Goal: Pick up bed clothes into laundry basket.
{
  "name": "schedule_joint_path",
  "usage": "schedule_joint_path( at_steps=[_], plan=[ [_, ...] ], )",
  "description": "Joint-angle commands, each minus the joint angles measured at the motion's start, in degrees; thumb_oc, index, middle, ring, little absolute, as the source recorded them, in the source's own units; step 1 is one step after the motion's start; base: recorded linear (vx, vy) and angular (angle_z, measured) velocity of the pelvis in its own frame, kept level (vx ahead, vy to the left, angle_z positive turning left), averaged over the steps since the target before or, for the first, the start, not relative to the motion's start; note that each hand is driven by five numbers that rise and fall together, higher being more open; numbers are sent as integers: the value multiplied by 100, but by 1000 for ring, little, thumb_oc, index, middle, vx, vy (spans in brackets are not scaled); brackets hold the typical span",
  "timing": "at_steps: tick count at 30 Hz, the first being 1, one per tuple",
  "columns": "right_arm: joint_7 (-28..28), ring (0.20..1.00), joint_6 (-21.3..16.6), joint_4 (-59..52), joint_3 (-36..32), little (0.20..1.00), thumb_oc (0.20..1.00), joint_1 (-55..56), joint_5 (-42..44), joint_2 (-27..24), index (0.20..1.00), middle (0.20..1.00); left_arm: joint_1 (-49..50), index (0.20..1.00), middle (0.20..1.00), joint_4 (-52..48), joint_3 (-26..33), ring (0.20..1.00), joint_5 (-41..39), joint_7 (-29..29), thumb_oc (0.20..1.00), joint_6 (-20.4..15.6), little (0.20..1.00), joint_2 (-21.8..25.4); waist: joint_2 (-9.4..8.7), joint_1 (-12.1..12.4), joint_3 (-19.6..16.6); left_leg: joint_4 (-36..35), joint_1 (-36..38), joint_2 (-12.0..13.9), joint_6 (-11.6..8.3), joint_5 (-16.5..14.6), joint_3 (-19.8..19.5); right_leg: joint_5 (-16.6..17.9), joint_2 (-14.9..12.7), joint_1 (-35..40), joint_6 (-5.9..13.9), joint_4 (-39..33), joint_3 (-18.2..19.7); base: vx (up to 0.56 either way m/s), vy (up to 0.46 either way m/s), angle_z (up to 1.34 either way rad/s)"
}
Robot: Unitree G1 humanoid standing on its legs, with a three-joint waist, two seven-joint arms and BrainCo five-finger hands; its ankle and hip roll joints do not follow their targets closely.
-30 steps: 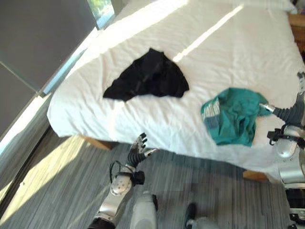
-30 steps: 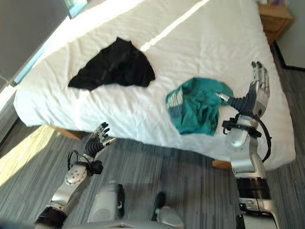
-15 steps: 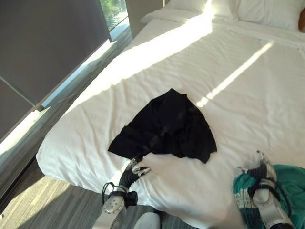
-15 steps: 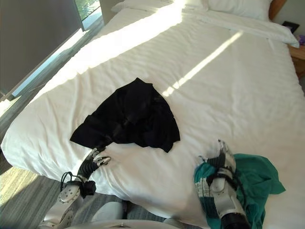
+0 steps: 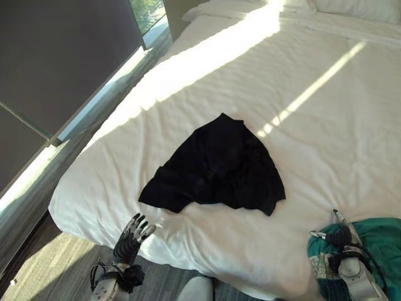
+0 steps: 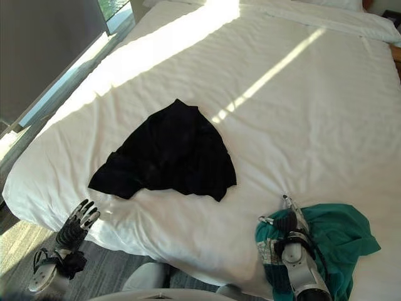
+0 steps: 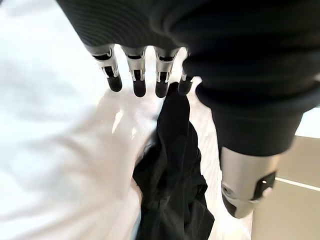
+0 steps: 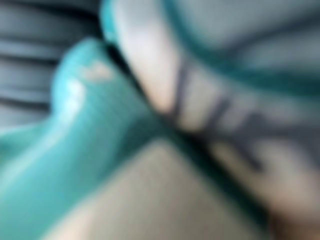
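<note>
The left hand (image 5: 131,233) is open and holds nothing, the black clothes (image 5: 216,166) lie on the bed (image 5: 188,81) just past its fingers — a short reach might grab only sheet.

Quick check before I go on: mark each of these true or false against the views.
1. The black garment lies on the white bed. True.
2. The left hand grips the black garment. False: it is off the cloth, fingers straight, near the bed's edge.
3. The teal garment is by the right hand. True.
4. The two garments overlap. False: bare sheet separates them.
5. A laundry basket sits on the bed. False: none is seen there.
</note>
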Motion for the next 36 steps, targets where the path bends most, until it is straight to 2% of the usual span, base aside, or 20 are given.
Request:
schedule_joint_path(
  at_steps=[1, 2, 3, 4, 6, 9, 12, 17, 18, 19, 20, 21, 23, 24, 25, 29, 30, 31, 32, 36],
  plan=[
    [314, 1000, 233, 240, -227, 1000, 1000, 290, 18, -473, 1000, 1000, -704, 1000, 1000, -616, 544, 1000, 568, 348, 1000, -606, 1000, 277, 213, 45, 77, 76, 311, 588, -472, -317, 93, 64, -193, 106, 223, 98, -249, 41, -40, 6],
    [334, 1000, 212, 155, -245, 1000, 1000, 303, -20, -549, 1000, 1000, -1089, 1000, 1000, -716, 587, 1000, 1003, 513, 1000, -736, 1000, 506, 223, 26, 45, 76, 311, 596, -493, -311, 86, 47, -189, 130, 220, 98, -271, 31, -28, 18],
    [336, 1000, 213, 152, -255, 1000, 1000, 299, -20, -544, 1000, 1000, -1113, 1000, 1000, -703, 574, 1000, 1020, 525, 1000, -740, 1000, 507, 222, 31, 54, 76, 311, 595, -494, -311, 83, 45, -189, 132, 220, 98, -274, 39, -23, 18],
    [326, 1000, 187, 121, -199, 1000, 1000, 263, -54, -598, 1000, 1000, -1686, 1000, 1000, -708, 410, 1000, 1508, 779, 1000, -860, 1000, 722, 223, -30, 20, 76, 311, 607, -516, -314, 96, 35, -193, 140, 229, 98, -282, 35, -6, 14],
    [317, 1000, 167, 98, -121, 1000, 1000, 164, -70, -638, 1000, 1000, -2352, 1000, 1000, -589, 106, 1000, 2053, 1098, 1000, -863, 1000, 931, 217, -101, 16, 76, 298, 616, -536, -312, 121, 37, -191, 134, 242, 98, -300, 22, -2, 2],
    [320, 1000, 156, -50, 30, 1000, 1000, 23, -41, -662, 1000, 1000, -3379, 1000, 1000, -21, -557, 1000, 2506, 1387, 1000, -686, 1000, 995, 195, -264, 30, 76, 260, 636, -546, -315, 177, 62, -192, 73, 271, 98, -271, 3, 10, -2],
    [352, 1000, 123, -504, -6, 1000, 1000, 97, 29, -688, 1000, 1000, -4171, 1000, 1000, 614, -1216, 1000, 2919, 1440, 1000, -430, 1000, 894, 132, -541, 42, 76, 222, 656, -543, -342, 253, 110, -197, -41, 304, 98, -204, 14, 33, -11],
    [380, 1000, 40, -1914, -618, 1000, 1000, 747, -112, -777, 1000, 1000, -4800, 1000, 1000, 1459, -1688, 1000, 3841, 1538, 1000, -28, 1000, 750, 37, -926, 50, 76, 217, 673, -506, -453, 458, 219, -209, -282, 373, 98, 45, -7, 63, -30],
    [329, 1000, -51, -2404, -883, 1000, 1000, 907, -138, -839, 1000, 1000, -4890, 1000, 1000, 1883, -1780, 1000, 4319, 1577, 1000, 108, 1000, 826, 19, -1095, 45, 76, 266, 687, -492, -503, 555, 261, -208, -368, 396, 98, 172, -17, 160, -52],
    [285, 1000, -248, -3043, -1204, 1000, 1000, 958, -121, -937, 1000, 1000, -5089, 1000, 1000, 2784, -1939, 1000, 4991, 1564, 1000, 292, 1000, 851, -7, -1223, 43, 76, 340, 699, -477, -556, 690, 295, -210, -421, 412, 98, 330, -12, 140, -69],
    [285, 1000, -248, -3043, -1204, 1000, 1000, 958, -121, -937, 1000, 1000, -5089, 1000, 1000, 2784, -1939, 1000, 4991, 1564, 1000, 292, 1000, 851, -7, -1223, 43, 76, 340, 699, -477, -556, 690, 295, -210, -421, 412, 98, 330, 1, 141, -93],
    [180, 1000, -593, -3663, -1475, 1000, 1000, 866, 193, -997, 1000, 1000, -5260, 1000, 1000, 4021, -2069, 1000, 5343, 1649, 1000, 452, 1000, 728, -45, -1388, 9, 76, 417, 699, -465, -598, 771, 323, -207, -449, 420, 98, 440, 32, 95, -68],
    [46, 1000, -1019, -4276, -1898, 1000, 1000, 759, 623, -1183, 1000, 1000, -5614, 1000, 1000, 5406, -2336, 1000, 5672, 1681, 1000, 492, 1000, 657, -96, -1576, -38, 76, 517, 694, -462, -653, 874, 362, -193, -457, 447, 98, 551, 16, 99, -35],
    [-12, 1000, -1139, -4456, -2089, 1000, 1000, 690, 724, -1310, 1000, 1000, -5727, 504, 504, 5889, -2448, 504, 5788, 1663, 504, 509, 504, 609, -121, -1647, -71, 76, 548, 692, -460, -676, 928, 382, -189, -471, 461, 98, 589, 23, 109, -29],
    [-175, 1000, -1348, -4665, -2539, 1000, 1000, 530, 981, -1595, 1000, 1000, -5823, 200, 200, 6544, -2636, 200, 5878, 1588, 200, 462, 200, 459, -172, -1790, -142, 76, 627, 694, -450, -726, 1053, 438, -184, -504, 492, 98, 670, 62, 117, -33],
    [-18, 1000, -1593, -4750, -3053, 1000, 1000, 540, 1757, -1814, 1000, 1000, -5712, 200, 200, 6826, -2795, 200, 5774, 1496, 200, 318, 200, 152, -251, -1922, -246, 76, 771, 699, -431, -818, 1281, 535, -196, -547, 535, 98, 831, 38, 66, -35],
    [-167, 1000, -1119, -3834, -2564, 1000, 1000, 232, 1580, -1816, 1000, 1000, -5750, 200, 200, 6765, -2952, 200, 5818, 1466, 200, 385, 200, 117, -266, -1803, -241, 76, 768, 702, -420, -815, 1286, 548, -200, -548, 538, 98, 797, -12, -11, -19],
    [-171, 1000, -1074, -3536, -2282, 1000, 1000, 264, 1377, -1691, 1000, 1000, -5776, 200, 200, 6571, -3011, 200, 5898, 1484, 200, 405, 200, 29, -284, -1768, -221, 76, 760, 693, -408, -821, 1269, 554, -217, -542, 532, 98, 766, -61, -18, -21],
    [-277, 1000, -886, -3194, -1745, 1000, 1000, 96, 787, -1551, 1000, 1000, -5760, 200, 200, 6310, -3146, 200, 5956, 1584, 200, 428, 200, -146, -297, -1625, -155, 76, 720, 678, -386, -818, 1214, 553, -257, -535, 532, 98, 685, -71, -2, -15],
    [-272, 1000, -651, -2579, -923, 1000, 1000, -263, 576, -1201, 1000, 1000, -5952, 200, 200, 6160, -3195, 200, 5814, 1653, 200, 480, 200, -239, -302, -1508, -28, 76, 667, 629, -359, -801, 1117, 553, -324, -515, 521, 98, 591, -38, 11, 23]
  ],
)
